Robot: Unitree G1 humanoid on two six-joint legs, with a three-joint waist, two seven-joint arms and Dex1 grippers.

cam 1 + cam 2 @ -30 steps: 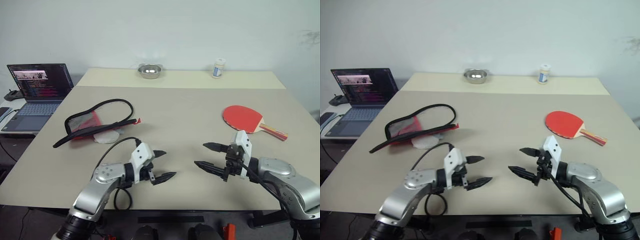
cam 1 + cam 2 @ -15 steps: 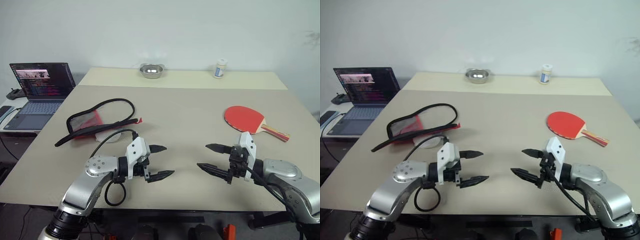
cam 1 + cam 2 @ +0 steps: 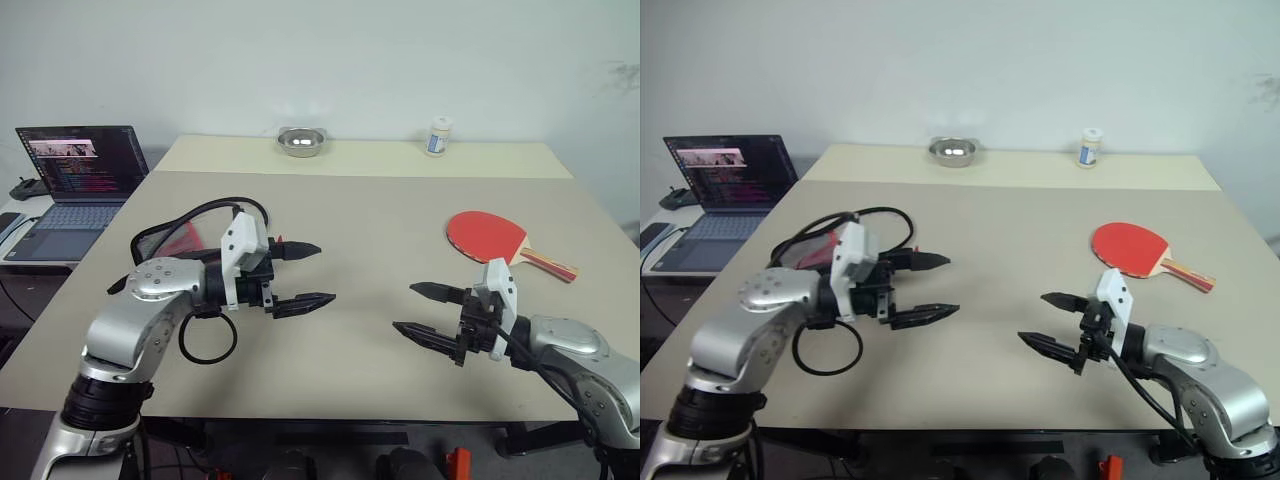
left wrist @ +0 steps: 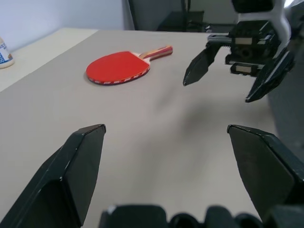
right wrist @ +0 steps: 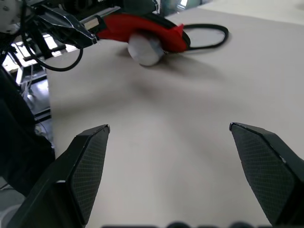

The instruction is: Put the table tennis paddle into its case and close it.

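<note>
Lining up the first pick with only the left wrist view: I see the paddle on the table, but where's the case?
Observer: The case lies on the table's left side, partly hidden behind the left gripper.
Operator: Is it open?
Observer: It looks unzipped: its black edge loops up, with red fabric showing inside.
Operator: Anything near it?
Observer: A pale round disc sits against its red edge.
</note>
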